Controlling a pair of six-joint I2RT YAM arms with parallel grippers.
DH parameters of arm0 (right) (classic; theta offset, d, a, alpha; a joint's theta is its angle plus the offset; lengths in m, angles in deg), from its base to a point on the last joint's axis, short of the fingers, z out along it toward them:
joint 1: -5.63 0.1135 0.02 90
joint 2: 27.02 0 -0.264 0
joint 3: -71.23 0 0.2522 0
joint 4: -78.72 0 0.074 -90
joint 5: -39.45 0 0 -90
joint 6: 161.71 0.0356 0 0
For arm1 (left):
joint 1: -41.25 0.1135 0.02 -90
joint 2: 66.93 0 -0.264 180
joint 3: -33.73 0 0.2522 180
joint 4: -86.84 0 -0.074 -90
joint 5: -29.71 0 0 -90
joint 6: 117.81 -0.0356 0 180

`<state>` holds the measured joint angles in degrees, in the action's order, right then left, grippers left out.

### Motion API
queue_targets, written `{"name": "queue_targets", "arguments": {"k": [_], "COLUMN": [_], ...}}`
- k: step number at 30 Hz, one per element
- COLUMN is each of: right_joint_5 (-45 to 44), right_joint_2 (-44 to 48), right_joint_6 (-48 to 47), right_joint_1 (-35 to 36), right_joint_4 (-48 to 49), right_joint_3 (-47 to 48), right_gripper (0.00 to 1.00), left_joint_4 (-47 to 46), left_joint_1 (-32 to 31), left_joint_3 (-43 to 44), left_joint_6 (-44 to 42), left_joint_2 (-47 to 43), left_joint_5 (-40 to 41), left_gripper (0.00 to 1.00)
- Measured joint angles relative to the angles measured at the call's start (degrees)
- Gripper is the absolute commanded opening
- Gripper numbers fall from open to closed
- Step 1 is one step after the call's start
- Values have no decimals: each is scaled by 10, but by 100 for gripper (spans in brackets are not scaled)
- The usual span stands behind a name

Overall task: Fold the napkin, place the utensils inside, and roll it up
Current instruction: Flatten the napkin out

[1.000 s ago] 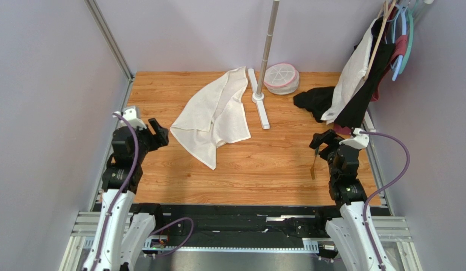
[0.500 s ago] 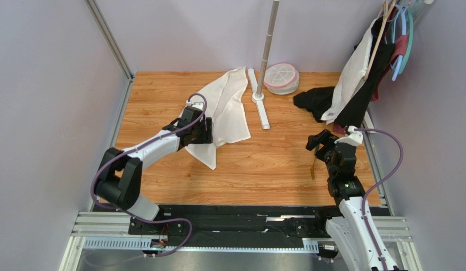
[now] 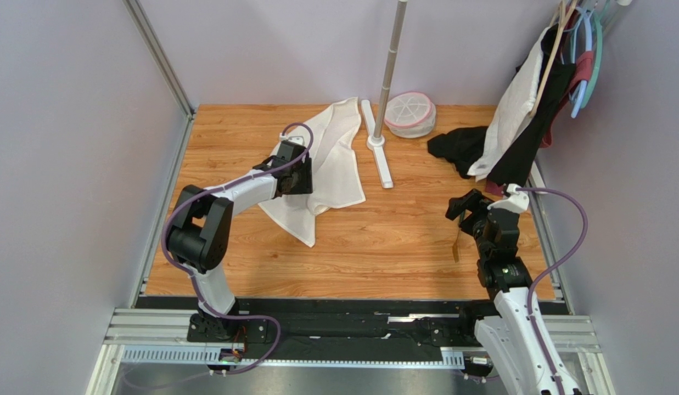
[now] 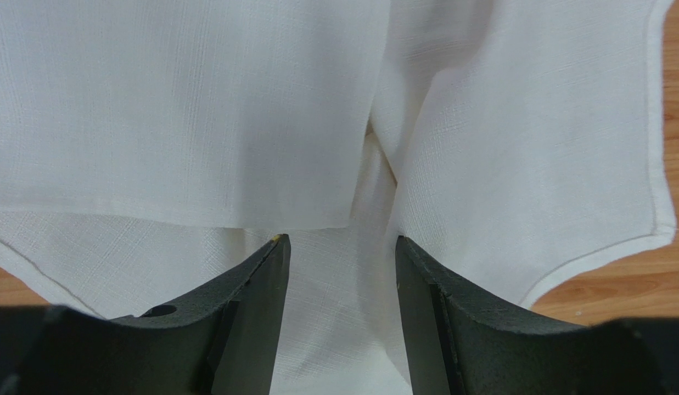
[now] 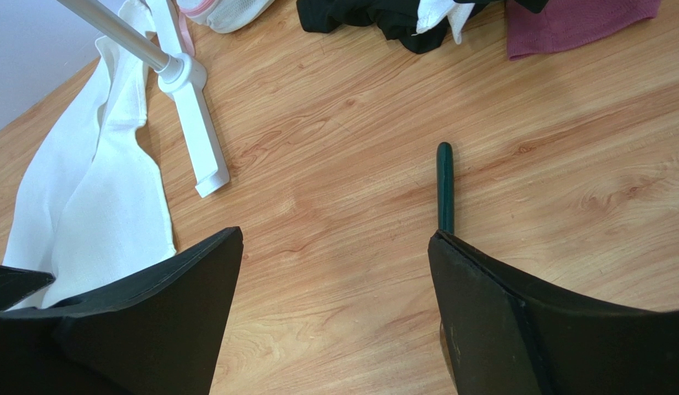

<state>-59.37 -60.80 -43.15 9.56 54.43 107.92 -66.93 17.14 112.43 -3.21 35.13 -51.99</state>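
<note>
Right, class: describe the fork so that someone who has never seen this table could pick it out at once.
Start at the wooden table and go to its right side, close by the right gripper. There the fork lies flat on bare wood. Unlike the soft black cloth farther back, it is a slim, stiff stick with a dark handle and a gold-coloured end.

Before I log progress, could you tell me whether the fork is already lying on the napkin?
No, the fork lies directly on the wooden table, well apart from the napkin.
</note>
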Motion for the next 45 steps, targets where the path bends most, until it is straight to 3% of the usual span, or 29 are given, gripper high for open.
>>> {"name": "queue_targets", "arguments": {"k": [17, 20, 21, 23, 27, 29, 30, 32, 33, 40, 45], "right_joint_5": [0, 0, 0, 0, 0, 0, 0, 0, 0, 0, 0], "right_joint_2": [-14, -19, -21, -26, -29, -30, -30, -33, -36, -42, -43], "right_joint_6": [1, 1, 1, 1, 1, 1, 1, 1, 1, 1, 1], "right_joint_1": [0, 0, 0, 0, 0, 0, 0, 0, 0, 0, 0], "right_joint_4": [-1, 0, 0, 0, 0, -1, 0, 0, 0, -1, -1], "right_joint_3": [0, 0, 0, 0, 0, 0, 0, 0, 0, 0, 1], "right_gripper": [87, 87, 87, 87, 87, 87, 87, 87, 87, 87, 87], "left_joint_4": [-7, -8, -10, -15, -21, -28, -34, -43, -48, -86, -128], "left_joint_1": [24, 24, 25, 26, 30, 32, 32, 34, 36, 68, 129], "left_joint_3": [4, 8, 8, 8, 8, 6, 4, -2, -3, -25, -39], "left_joint_6": [-3, -3, -3, -1, 4, 8, 7, 9, 9, 24, 62], "left_joint_2": [46, 50, 50, 51, 51, 51, 50, 46, 45, 22, -10], "left_joint_5": [-17, -18, -20, -23, -24, -24, -24, -24, -25, -51, -96], "left_gripper": [56, 47, 40, 39, 24, 22, 15, 10, 1, 0, 0]}}
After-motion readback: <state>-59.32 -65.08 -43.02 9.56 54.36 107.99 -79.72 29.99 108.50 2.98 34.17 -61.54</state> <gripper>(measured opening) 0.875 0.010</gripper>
